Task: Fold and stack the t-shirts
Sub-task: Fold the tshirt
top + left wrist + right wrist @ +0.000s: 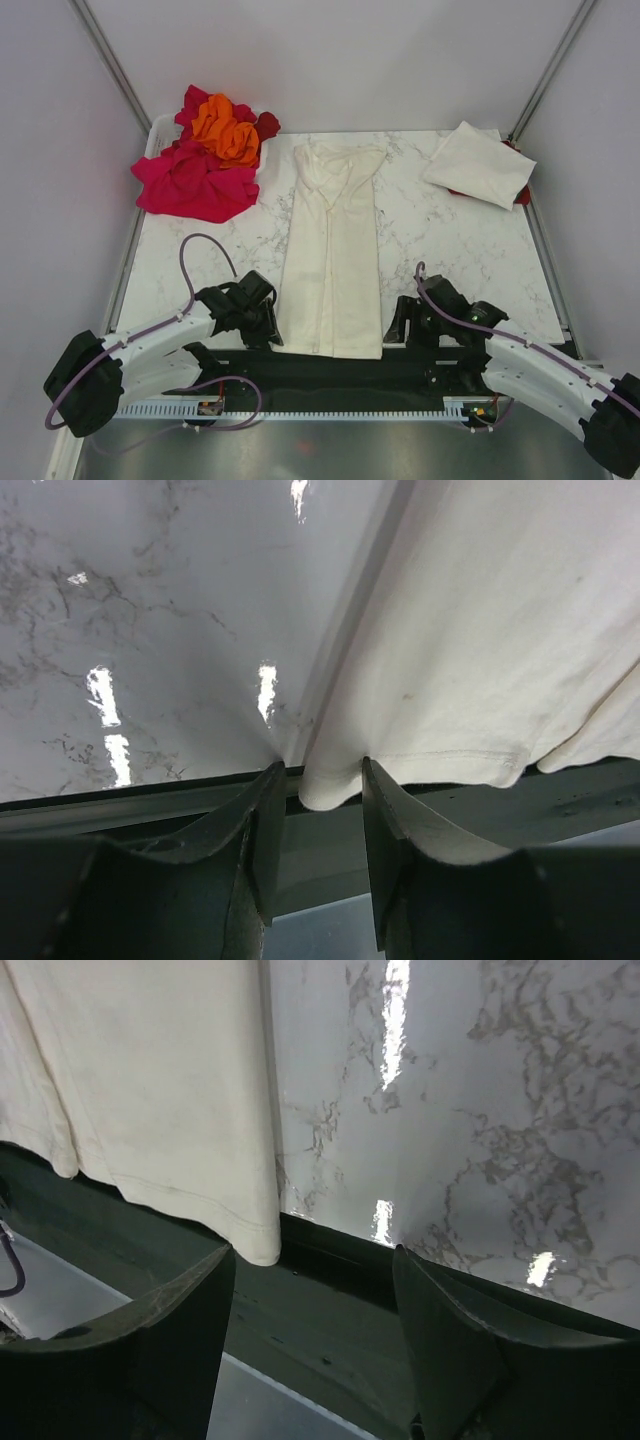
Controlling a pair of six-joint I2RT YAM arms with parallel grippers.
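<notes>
A cream t-shirt [332, 250], folded lengthwise into a long strip, lies down the middle of the marble table, its hem over the near edge. My left gripper [268, 325] is open at the hem's left corner. In the left wrist view that corner [335, 780] hangs between the spread fingertips of the gripper [318, 772], not pinched. My right gripper [400, 320] is open just right of the hem's right corner. In the right wrist view the gripper [312, 1255] is wide open, and that corner [255, 1235] hangs beside the left finger [190, 1300].
A folded cream t-shirt [480, 163] lies at the back right on top of a dark red one [522, 195]. A heap of magenta-pink [190, 182], orange [226, 128] and dark red tees spills from a white basket [155, 133] at the back left. A dark rail [340, 385] runs along the near edge.
</notes>
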